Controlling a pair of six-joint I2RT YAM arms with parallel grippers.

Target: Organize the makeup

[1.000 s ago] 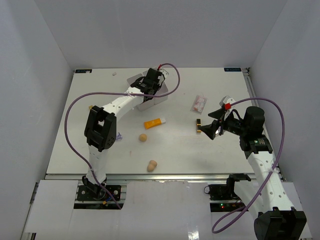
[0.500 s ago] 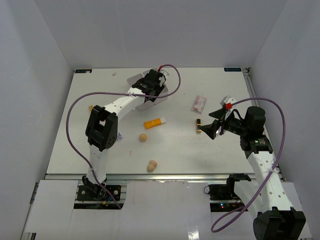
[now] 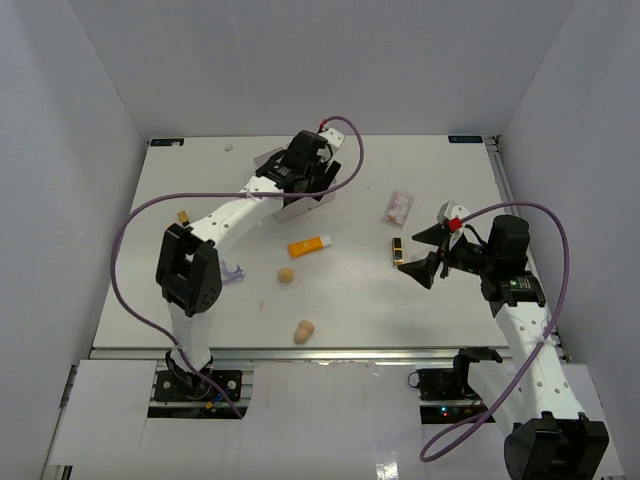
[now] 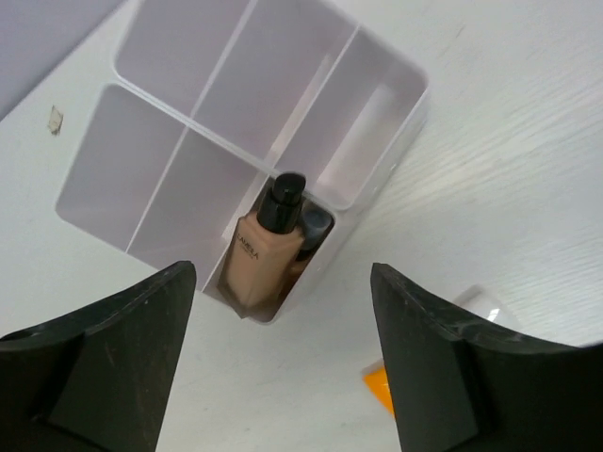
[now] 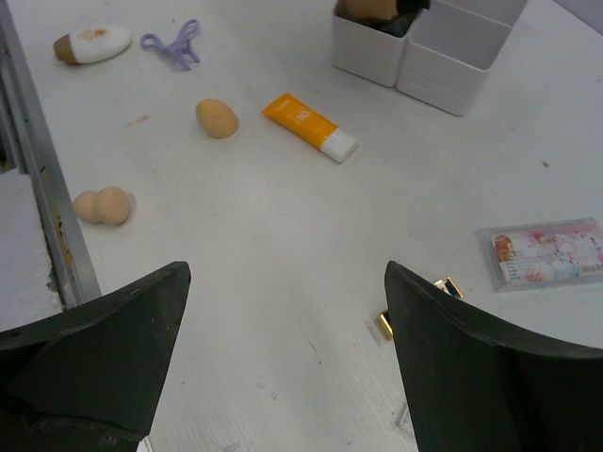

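The white six-compartment box (image 4: 236,85) lies under my left gripper (image 4: 281,273), which hangs open above it. A skin-tone bottle with a dark cap (image 4: 268,254) stands in the nearest compartment, free of my fingers, with a second dark cap (image 4: 317,224) beside it. My right gripper (image 5: 287,273) is open well above the table. The black-gold lipstick (image 5: 415,303) lies by its right finger, partly hidden. An orange tube (image 3: 309,245), a beige sponge (image 3: 286,274), a double sponge (image 3: 305,330), a pinkish packet (image 3: 399,207) and a purple loop (image 3: 232,270) lie loose.
A small white and brown egg-shaped item (image 5: 94,42) lies near the table's left side. The metal rail of the near edge (image 5: 47,217) runs beside the double sponge (image 5: 104,205). White walls close in the table on three sides.
My left gripper has opened over the box and let go of the bottle, which now stands in the compartment. The left arm shifted. The right gripper edged slightly nearer the lipstick.
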